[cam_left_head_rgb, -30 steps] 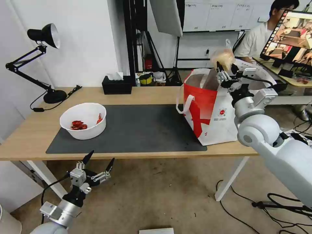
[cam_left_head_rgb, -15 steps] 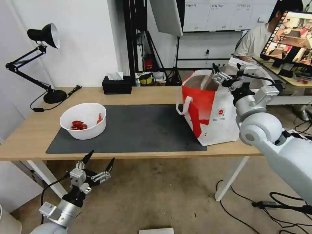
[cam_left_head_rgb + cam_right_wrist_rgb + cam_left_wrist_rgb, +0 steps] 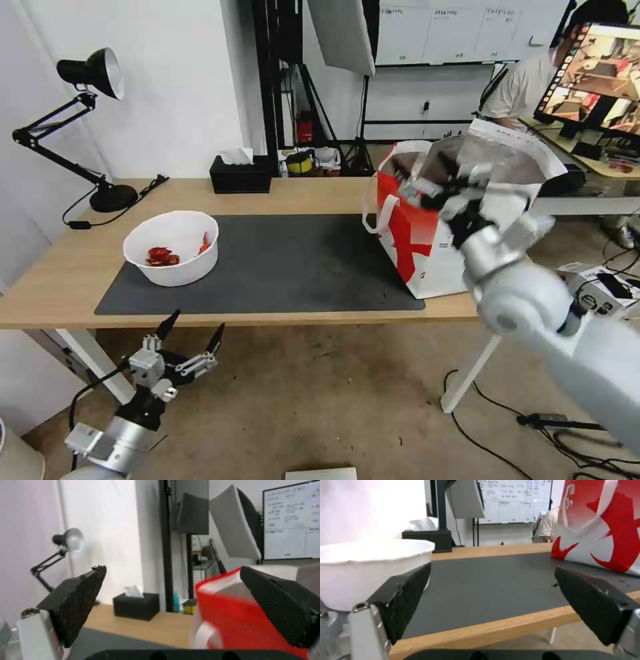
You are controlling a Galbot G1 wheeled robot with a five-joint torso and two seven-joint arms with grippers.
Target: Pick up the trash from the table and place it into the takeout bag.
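Note:
The trash in view is a white bowl (image 3: pixel 171 248) with red scraps, standing on the left end of the dark mat (image 3: pixel 287 260) on the table (image 3: pixel 307 193). The takeout bag (image 3: pixel 427 233), white with a red side, stands open at the mat's right end. My right gripper (image 3: pixel 432 179) is open and holds nothing, blurred, at the bag's mouth on its left side; the right wrist view has the gripper (image 3: pixel 171 568) above the red bag edge (image 3: pixel 240 620). My left gripper (image 3: pixel 197 321) is held open in front of the table's front edge, facing the bowl (image 3: pixel 370 567) and the bag (image 3: pixel 603 530).
A black desk lamp (image 3: pixel 87 73) stands at the table's back left with its cord trailing. A black tissue box (image 3: pixel 240 175) sits at the back edge. A monitor (image 3: pixel 597 73) and a desk are behind the bag. Cables lie on the floor at the right.
My right gripper held a beige lump above the bag, then stood empty over it, and has now swung left and down. The left gripper has risen slightly.

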